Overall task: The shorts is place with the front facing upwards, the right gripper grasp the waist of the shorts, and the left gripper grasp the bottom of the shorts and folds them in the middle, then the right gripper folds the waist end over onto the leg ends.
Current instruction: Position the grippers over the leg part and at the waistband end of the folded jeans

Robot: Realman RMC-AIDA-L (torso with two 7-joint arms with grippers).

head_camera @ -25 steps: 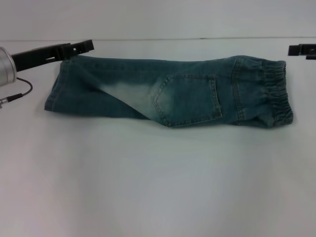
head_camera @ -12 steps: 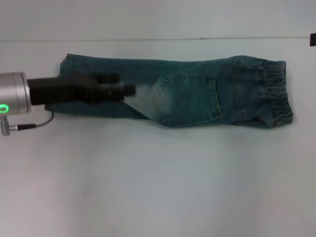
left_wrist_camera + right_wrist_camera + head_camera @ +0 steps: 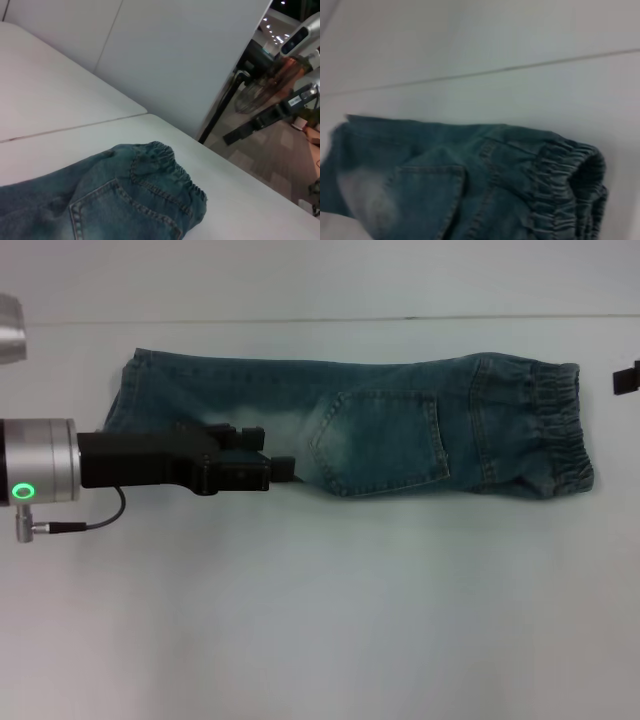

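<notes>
Your shorts lie already folded lengthwise on the white table, long axis running side to side, elastic waist toward the robot's right and leg ends toward its left. The left gripper reaches over the near edge of the shorts, empty; its fingers are apart. The right gripper sits just beyond the waist, its fingers unreadable, likely placed to take that end.

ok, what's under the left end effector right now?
The left end effector lies over the near edge of the folded shorts, on the leg half. It hides the denim and table beneath, so whether it touches the fabric isn't visible.
</notes>
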